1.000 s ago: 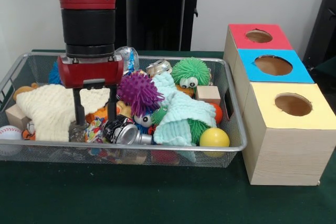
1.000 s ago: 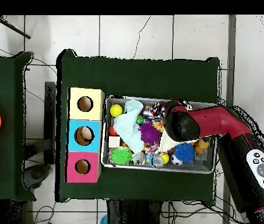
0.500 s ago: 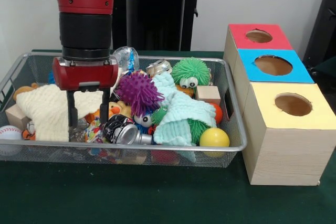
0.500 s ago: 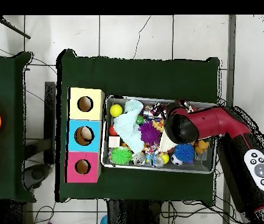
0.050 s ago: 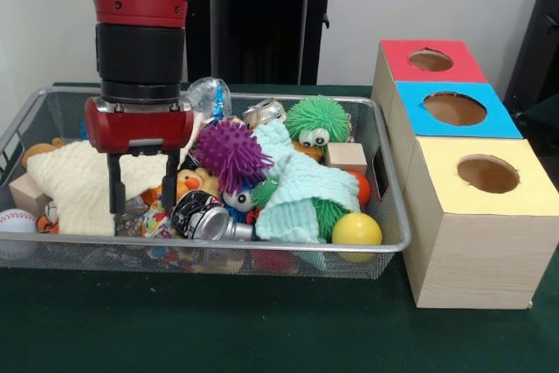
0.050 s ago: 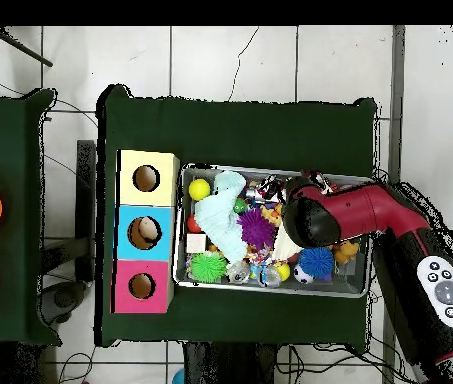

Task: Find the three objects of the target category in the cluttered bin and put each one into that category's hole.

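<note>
The gripper [image 5: 140, 185] hangs in the left half of the wire bin [image 5: 384, 172], its two black fingers [image 5: 114, 183] spread apart and holding nothing, tips just above the clutter. Behind them lies a cream cloth [image 5: 83, 183]; just beside the right finger sits a yellow plush duck, then a purple spiky ball [image 5: 231, 154], with a crushed can [image 5: 210, 218] below it. Further right are a mint cloth [image 5: 301, 189], a green fuzzy ball [image 5: 317, 120], a wood block [image 5: 348, 157] and a yellow ball [image 5: 356, 230]. A baseball [image 5: 16, 221] rests at the bin's left end. Right of the bin stand the red box [image 5: 432, 60], blue box [image 5: 454, 109] and yellow box [image 5: 485, 176], each with a hole.
</note>
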Tool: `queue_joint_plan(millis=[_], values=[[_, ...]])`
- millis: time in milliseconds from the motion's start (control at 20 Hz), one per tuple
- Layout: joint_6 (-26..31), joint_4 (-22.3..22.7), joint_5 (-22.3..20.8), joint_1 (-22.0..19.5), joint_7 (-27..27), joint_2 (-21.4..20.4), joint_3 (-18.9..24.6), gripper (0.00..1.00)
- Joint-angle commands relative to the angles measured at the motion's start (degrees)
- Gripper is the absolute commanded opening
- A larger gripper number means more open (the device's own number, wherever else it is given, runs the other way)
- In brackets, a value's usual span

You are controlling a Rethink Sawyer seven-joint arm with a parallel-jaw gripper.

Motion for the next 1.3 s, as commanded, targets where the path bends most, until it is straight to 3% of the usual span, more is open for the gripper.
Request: queue_joint_plan(millis=[50,400,900,950,1300], values=[[-1.5,-1.1,-3.0,0.8,-8.8,3.8,0.4,1.00],[-0.9,-0.1,0.6,-0.9,-7.4,5.0,1.8,1.00],[-1.9,-0.7,-0.7,-1.6,-7.9,8.4,0.8,1.00],[-1.7,-0.6,-0.7,-1.4,-8.1,8.3,0.7,0.00],[0.1,0.6,0.3,-0.3,-7.0,5.4,0.2,0.00]])
